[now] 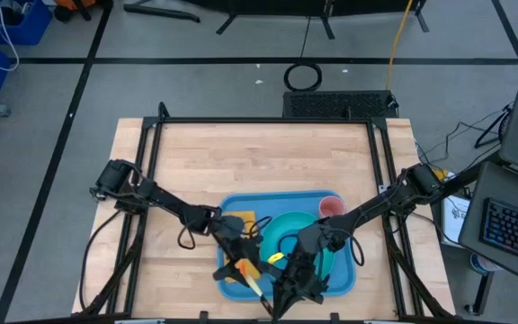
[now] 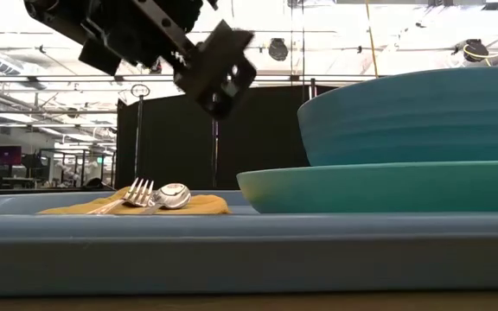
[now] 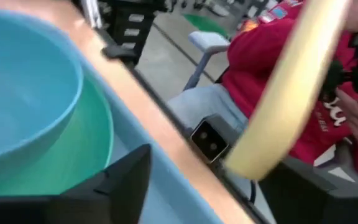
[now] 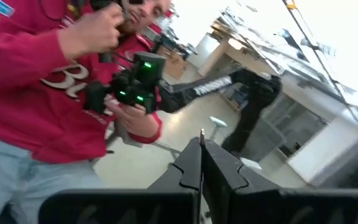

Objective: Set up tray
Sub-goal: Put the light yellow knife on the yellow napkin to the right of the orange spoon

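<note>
My two arms [image 1: 165, 205] are dark jointed links trailing looped black cables, each ending in a blocky black hand [image 4: 201, 163] with angular fingers.

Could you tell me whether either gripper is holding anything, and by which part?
Right gripper: holding the long yellow object by its thin end. Left gripper: open, holding nothing.

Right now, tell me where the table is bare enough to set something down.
The wood behind the tray, up to the table's far edge, is bare, as are the strips beside it. The tray is crowded: napkin with fork and spoon, plate, bowl, pink cup, both grippers overhead.
</note>
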You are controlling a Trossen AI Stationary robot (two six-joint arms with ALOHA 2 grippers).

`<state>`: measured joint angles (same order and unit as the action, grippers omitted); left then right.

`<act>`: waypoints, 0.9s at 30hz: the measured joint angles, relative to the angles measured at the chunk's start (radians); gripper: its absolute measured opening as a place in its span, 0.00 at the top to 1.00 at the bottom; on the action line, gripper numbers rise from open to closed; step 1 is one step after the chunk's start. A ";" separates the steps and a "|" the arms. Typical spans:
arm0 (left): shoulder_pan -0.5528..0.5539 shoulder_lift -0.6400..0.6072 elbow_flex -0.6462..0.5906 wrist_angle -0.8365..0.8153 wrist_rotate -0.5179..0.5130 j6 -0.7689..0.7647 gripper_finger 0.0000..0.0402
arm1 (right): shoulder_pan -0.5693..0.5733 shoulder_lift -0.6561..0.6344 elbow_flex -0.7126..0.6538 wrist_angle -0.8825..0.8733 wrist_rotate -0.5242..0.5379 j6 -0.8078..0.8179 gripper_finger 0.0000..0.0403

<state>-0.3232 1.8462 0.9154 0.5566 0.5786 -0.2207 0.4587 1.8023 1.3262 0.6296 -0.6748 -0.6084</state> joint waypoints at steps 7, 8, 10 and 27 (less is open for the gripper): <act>0.000 0.000 0.000 -0.035 0.025 -0.064 0.14 | 0.000 -0.002 0.000 0.023 0.053 0.029 1.00; 0.001 0.000 0.000 -0.036 0.029 -0.079 0.13 | 0.001 -0.004 0.000 0.021 0.053 0.038 1.00; 0.004 0.000 0.000 -0.045 0.056 -0.077 0.11 | 0.001 -0.007 0.000 0.024 0.053 0.048 1.00; 0.071 -0.032 -0.014 -0.111 -0.064 0.039 0.07 | 0.062 -0.028 0.000 -0.041 0.131 0.023 1.00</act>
<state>-0.2523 1.8141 0.9012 0.4458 0.5150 -0.1821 0.5203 1.7741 1.3262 0.5891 -0.5434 -0.5858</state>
